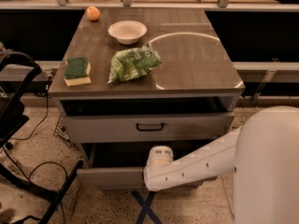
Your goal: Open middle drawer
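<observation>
The grey cabinet [224, 106] has three drawers. The taller top drawer [107, 127] with its black bar handle [149, 126] stands slightly out. Below it a dark gap is open, and the middle drawer's grey front [110, 177] stands pulled out towards me. Its handle is hidden behind my arm. My gripper [159, 161] is at the end of the white arm, right at the centre of that drawer front, where the handle sits. The lowest drawer is hidden behind the middle one.
On the cabinet top lie a green sponge [76, 70], a green chip bag [133, 63], a white bowl [127, 31] and an orange [93, 13]. A black frame with cables [18, 125] stands at the left. My white arm body [268, 171] fills the lower right.
</observation>
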You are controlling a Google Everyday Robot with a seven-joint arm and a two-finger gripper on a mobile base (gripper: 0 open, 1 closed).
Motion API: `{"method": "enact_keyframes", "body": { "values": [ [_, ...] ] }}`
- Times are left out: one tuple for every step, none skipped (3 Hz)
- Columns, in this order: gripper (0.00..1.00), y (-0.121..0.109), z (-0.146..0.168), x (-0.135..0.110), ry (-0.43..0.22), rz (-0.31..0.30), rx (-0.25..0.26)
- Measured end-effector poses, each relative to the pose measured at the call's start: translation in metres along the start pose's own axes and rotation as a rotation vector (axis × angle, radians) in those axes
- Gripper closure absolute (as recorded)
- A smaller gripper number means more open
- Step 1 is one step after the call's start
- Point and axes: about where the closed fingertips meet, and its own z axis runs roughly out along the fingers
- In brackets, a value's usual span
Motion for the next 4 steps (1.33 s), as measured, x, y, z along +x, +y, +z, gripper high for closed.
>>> {"method": "enact_keyframes", "body": {
  "values": [
    [1.00, 0.000, 0.000, 0.000, 0.000, 0.000, 0.000],
    [1.00, 0.000, 0.000, 0.000, 0.000, 0.000, -0.001],
    [1.00, 0.017, -0.020, 0.009, -0.011, 0.035, 0.028],
    [1.00, 0.043, -0.034, 0.015, -0.034, 0.068, 0.043]
  ]
}}
